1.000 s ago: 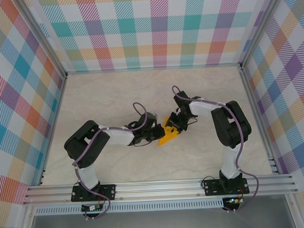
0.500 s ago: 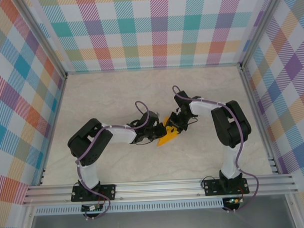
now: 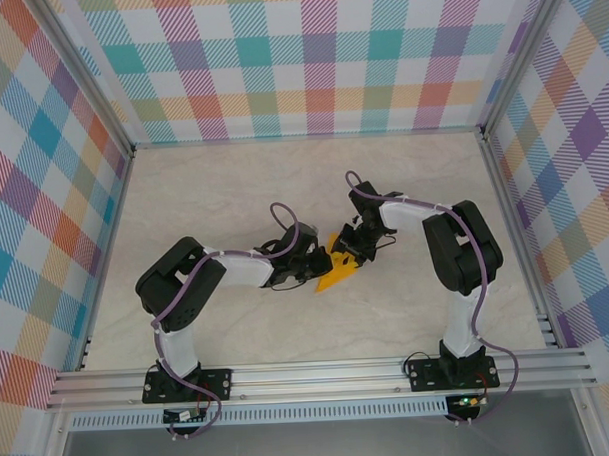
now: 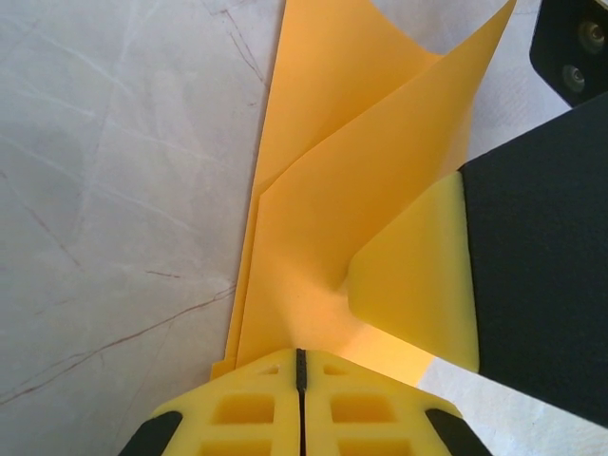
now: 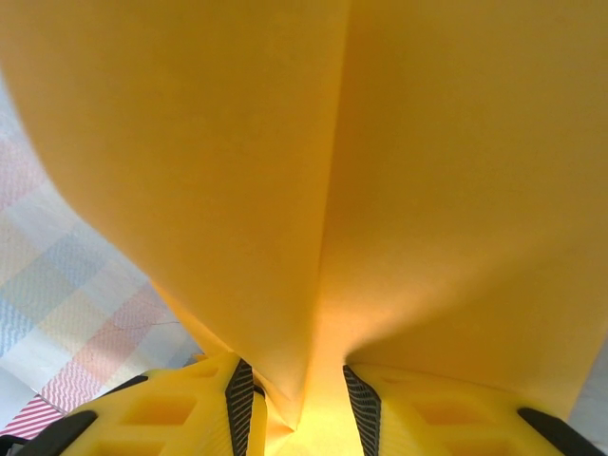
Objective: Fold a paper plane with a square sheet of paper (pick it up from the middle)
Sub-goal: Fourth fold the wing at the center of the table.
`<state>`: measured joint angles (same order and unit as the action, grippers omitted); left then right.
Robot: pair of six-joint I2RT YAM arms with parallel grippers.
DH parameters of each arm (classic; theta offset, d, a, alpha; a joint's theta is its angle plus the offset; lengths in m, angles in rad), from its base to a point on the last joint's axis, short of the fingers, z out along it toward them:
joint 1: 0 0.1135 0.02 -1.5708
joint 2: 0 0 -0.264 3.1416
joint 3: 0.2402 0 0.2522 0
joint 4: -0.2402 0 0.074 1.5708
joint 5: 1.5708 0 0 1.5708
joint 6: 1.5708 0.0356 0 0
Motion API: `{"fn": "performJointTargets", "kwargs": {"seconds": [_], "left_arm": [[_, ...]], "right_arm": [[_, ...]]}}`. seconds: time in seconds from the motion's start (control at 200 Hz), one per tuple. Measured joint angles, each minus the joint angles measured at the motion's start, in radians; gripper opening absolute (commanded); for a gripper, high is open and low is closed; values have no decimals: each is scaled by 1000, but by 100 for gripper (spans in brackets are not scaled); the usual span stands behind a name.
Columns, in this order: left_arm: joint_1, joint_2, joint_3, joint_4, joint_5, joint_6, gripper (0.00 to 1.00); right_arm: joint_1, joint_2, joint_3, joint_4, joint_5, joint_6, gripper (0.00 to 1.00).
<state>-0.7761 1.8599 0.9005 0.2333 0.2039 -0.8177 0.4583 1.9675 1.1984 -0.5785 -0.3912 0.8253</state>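
Your sheet of paper [image 3: 337, 273], orange-yellow and already partly folded, sits near the middle of the bench [image 3: 223, 181]. In the top view it tapers to a point toward 7 o'clock.

The left gripper [image 3: 318, 259] comes in at the sheet's 9 o'clock and the right gripper [image 3: 352, 249] meets it at 1 o'clock. They nearly face each other across the paper.

From the left wrist you see that arm's yellow fingers [image 4: 252, 408] pressed together with only a thin seam between them. The paper's near edge runs into that seam, so they are clamped on the sheet. Layered creases show there, and one flap stands up off the bench. At 3 o'clock in that view, a yellow pad of the right arm's fingers [image 4: 413, 290] presses on the raised flap.

From the right wrist the paper looms close, with one lengthwise crease running down into the gap between that arm's fingers [image 5: 180, 410]. They stand part-way apart, and the fold lies loose between them.

The bench is pale, marble-patterned stone with thin brown veins. Plaid walls [image 3: 309, 58] in pink, teal, orange and purple enclose it at 9, 12 and 3 o'clock. A ribbed aluminium rail [image 3: 320, 380] carries both arm bases at 6 o'clock.
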Motion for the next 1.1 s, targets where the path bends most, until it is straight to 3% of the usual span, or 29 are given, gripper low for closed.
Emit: {"fn": "performJointTargets", "kwargs": {"seconds": [0.42,0.515,0.745,1.1], "left_arm": [[0,14,22,-24,8,11,4],[0,15,24,-26,9,19,3],[0,17,28,-33,11,23,1],[0,19,34,-41,11,22,0]], "right_arm": [[-1,-98,-61,61,48,-42,39],[-13,-166,-101,74,71,-65,34],[-20,-244,-169,194,24,-137,11],[-20,-164,-237,317,-82,-206,8]]}}
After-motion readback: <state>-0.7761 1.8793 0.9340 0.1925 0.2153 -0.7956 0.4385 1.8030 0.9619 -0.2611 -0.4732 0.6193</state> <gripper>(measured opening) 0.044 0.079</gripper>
